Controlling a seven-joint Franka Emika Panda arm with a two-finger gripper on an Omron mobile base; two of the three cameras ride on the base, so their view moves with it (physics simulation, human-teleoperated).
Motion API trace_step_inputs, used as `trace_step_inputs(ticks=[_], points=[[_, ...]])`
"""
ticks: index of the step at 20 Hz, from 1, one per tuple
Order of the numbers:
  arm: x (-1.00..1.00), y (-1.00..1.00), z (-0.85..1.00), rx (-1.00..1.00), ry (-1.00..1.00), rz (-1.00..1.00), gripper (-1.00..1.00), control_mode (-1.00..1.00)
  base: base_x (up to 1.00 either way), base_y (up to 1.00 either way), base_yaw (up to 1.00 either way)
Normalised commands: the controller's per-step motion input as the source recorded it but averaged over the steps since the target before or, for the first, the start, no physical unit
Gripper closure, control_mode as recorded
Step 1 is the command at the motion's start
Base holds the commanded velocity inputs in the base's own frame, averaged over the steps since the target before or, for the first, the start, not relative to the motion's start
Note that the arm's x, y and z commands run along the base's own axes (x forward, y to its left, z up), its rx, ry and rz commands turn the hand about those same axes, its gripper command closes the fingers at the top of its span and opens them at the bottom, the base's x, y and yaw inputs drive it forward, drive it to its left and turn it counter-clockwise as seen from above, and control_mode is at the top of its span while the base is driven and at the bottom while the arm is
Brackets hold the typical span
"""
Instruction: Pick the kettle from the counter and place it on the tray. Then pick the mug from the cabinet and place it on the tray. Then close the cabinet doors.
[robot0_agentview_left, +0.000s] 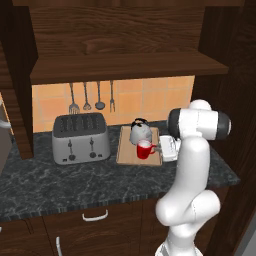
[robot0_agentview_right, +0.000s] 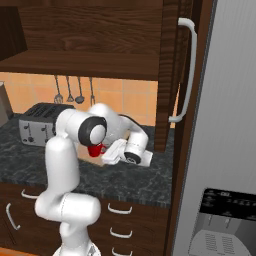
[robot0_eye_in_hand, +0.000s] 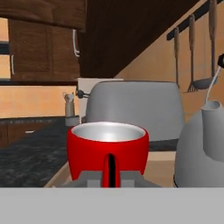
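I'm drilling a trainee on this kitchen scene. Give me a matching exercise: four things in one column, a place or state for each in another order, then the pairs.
Things:
1. kettle
2. mug
3. toaster
4. utensils

Places or states:
A. hanging on the tiled wall
B. on the counter, left of the tray
C. at the back of the tray
D. held in the gripper, over the front of the tray

Pairs: 1-C, 2-D, 3-B, 4-A

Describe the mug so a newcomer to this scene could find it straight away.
Start at the boxy silver toaster on the dark counter; right of it lies a tan wooden tray. The mug is held in the gripper over the tray's front part, before the grey kettle: small, bright red, white inside.
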Motion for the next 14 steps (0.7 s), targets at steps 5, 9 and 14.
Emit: trace_step_inputs(ticks=[5,9,14], points=[[0.09,0.02,-0.06,0.00,0.06,0.00,1.00,-1.00,0.00,0.00,0.00],[0.00,0.18,0.00,0.00,0.04,0.00,1.00,-1.00,0.00,0.00,0.00],[0.00,0.38,0.00,0.00,0.08,0.00,-1.00,-1.00,0.00,0.00,0.00]])
